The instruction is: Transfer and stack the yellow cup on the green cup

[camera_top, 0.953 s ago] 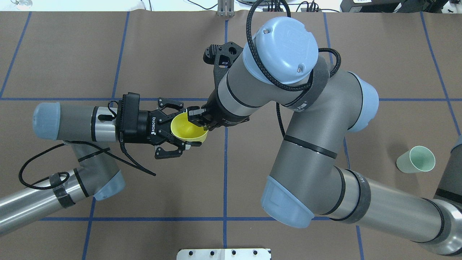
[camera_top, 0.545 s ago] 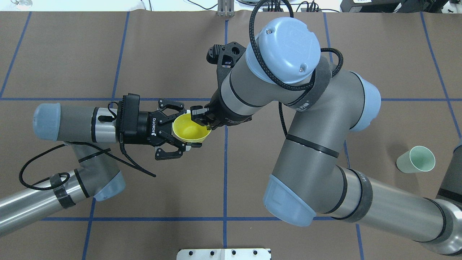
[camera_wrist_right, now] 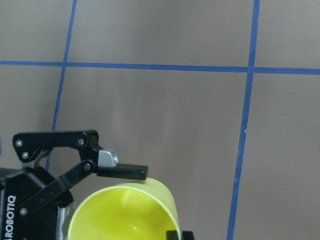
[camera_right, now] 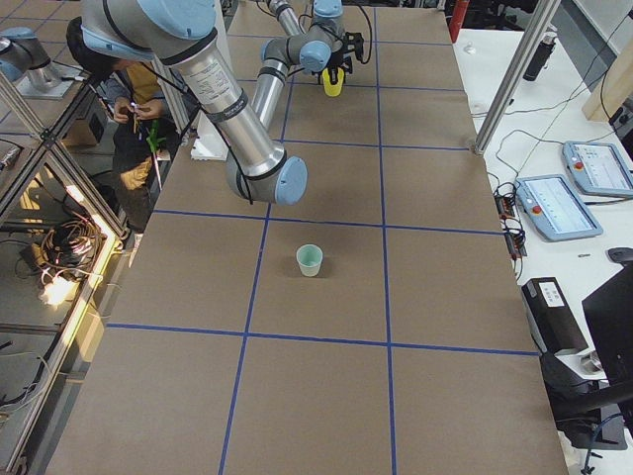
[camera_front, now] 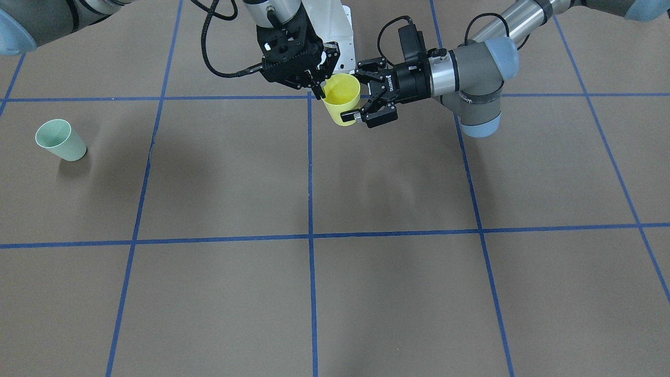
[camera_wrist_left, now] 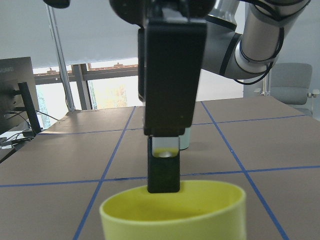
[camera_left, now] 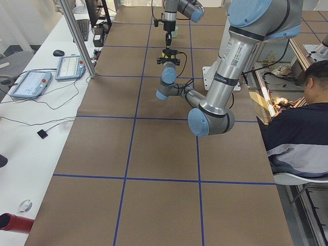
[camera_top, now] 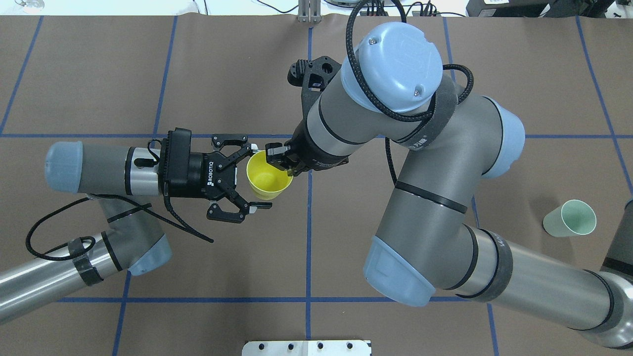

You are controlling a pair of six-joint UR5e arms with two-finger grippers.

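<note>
Tabletop (camera_front: 220, 173): brown, with blue lines (camera_front: 310, 183) making big squares.
Windows (camera_wrist_left: 110, 92): bright daylight comes through them.
Side desk (camera_left: 25, 148): white, right beside the tabletop.
Chair (camera_wrist_left: 292, 82): grey, far back.

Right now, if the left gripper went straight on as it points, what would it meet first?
The yellow cup, between the left gripper's open jaws; the right gripper, pinching its rim, is just beyond.
</note>
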